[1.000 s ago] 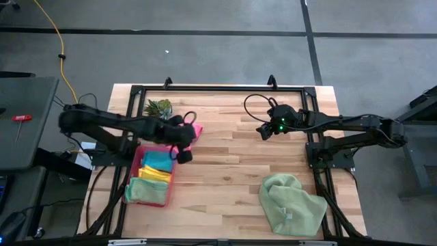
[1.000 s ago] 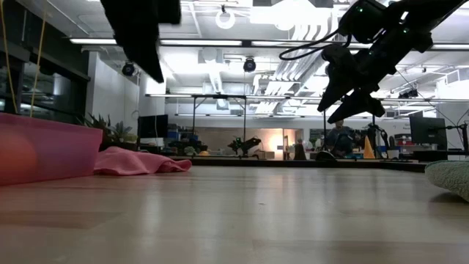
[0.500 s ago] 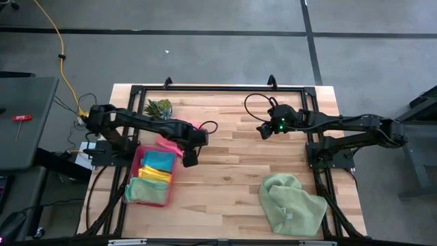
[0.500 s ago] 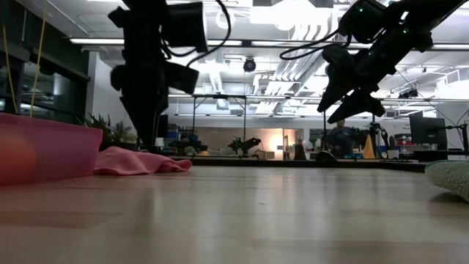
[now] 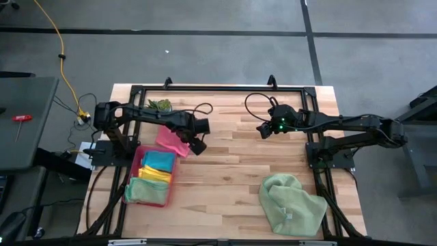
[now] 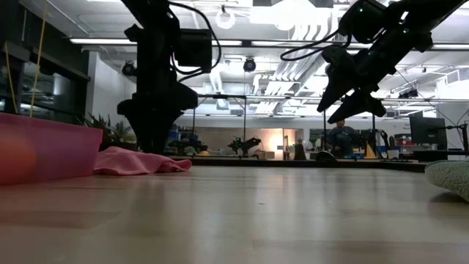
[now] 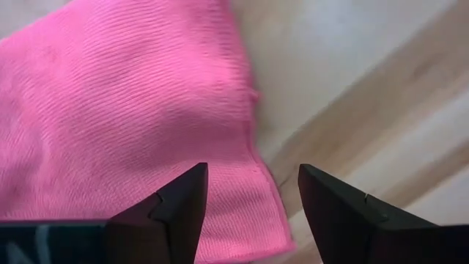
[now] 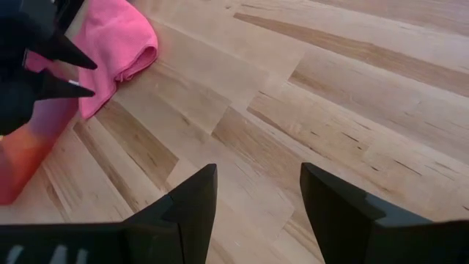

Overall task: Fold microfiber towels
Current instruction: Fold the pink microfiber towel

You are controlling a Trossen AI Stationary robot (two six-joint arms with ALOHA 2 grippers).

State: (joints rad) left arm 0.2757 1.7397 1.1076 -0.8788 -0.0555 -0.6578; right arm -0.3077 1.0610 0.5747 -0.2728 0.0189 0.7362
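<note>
While our left gripper [image 5: 199, 145] hangs just above the hot pink towel [image 5: 171, 140], its fingers are spread with nothing between them. The towel lies rumpled on the surface [image 5: 225, 178], just beside the pink tray [image 5: 134, 171] holding the teal, yellow and pale green towels. Our right gripper [image 5: 263, 131] waits well apart, fingers parted and empty. Another pale green towel [image 5: 290, 203] sits crumpled on the near right. We judge the risk is pinching a single layer at the hem, so the cloth drags and bunches rather than folding cleanly, or catches the tray.
</note>
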